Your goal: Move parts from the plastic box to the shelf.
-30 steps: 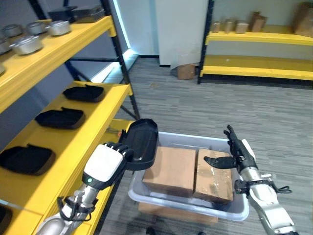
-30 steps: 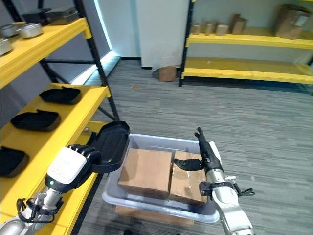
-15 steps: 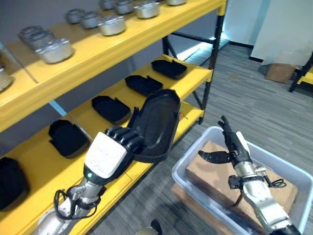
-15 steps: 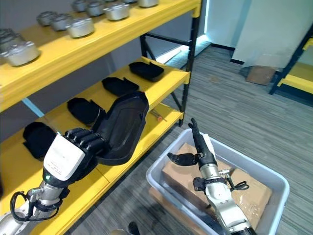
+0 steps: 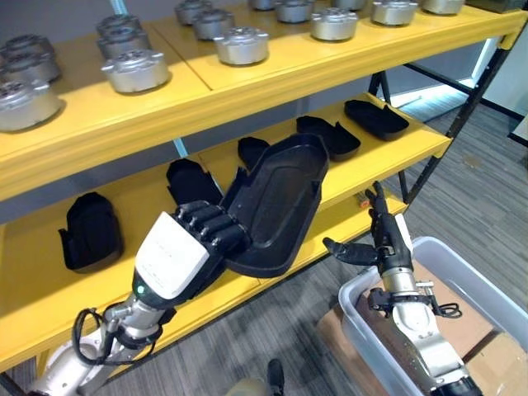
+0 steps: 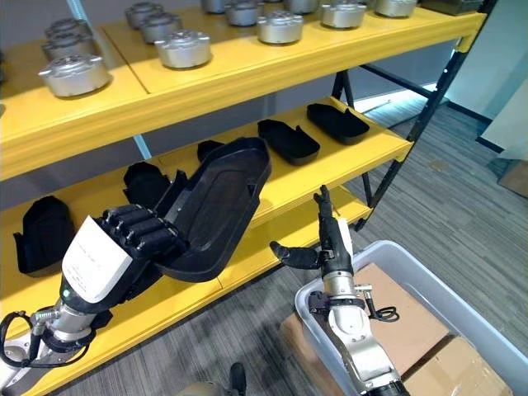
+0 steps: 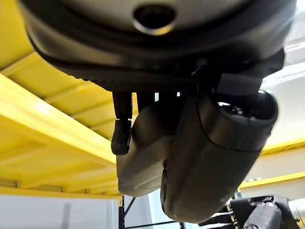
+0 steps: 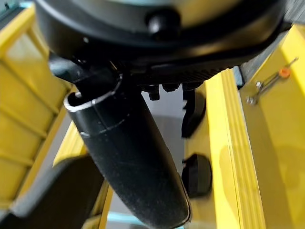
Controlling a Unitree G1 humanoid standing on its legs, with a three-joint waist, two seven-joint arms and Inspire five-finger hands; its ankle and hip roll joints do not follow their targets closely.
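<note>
My left hand (image 5: pixel 186 247) is shut on a black oval tray-shaped part (image 5: pixel 276 202), held tilted in front of the yellow shelf's middle level (image 5: pixel 388 161). The same part (image 7: pixel 143 157) shows past the thumb in the left wrist view. Several similar black parts (image 5: pixel 375 118) lie in a row on that level. The grey plastic box (image 5: pixel 462 264) sits at the lower right with cardboard boxes (image 6: pixel 404 318) inside. My right hand (image 5: pixel 381 239) hangs open above the box's near corner, fingers straight and thumb out to the side.
Several round metal parts (image 5: pixel 241 45) stand on the yellow upper shelf (image 5: pixel 272 74). A black shelf post (image 5: pixel 433 140) runs down at the right. A small orange-tipped tool (image 8: pixel 271 80) lies on the lowest yellow level. Grey carpet floor (image 6: pixel 462 190) lies to the right.
The view has swung further left onto the shelf. My left hand has carried the black part up and closer to the middle level. The right hand stays open over the box.
</note>
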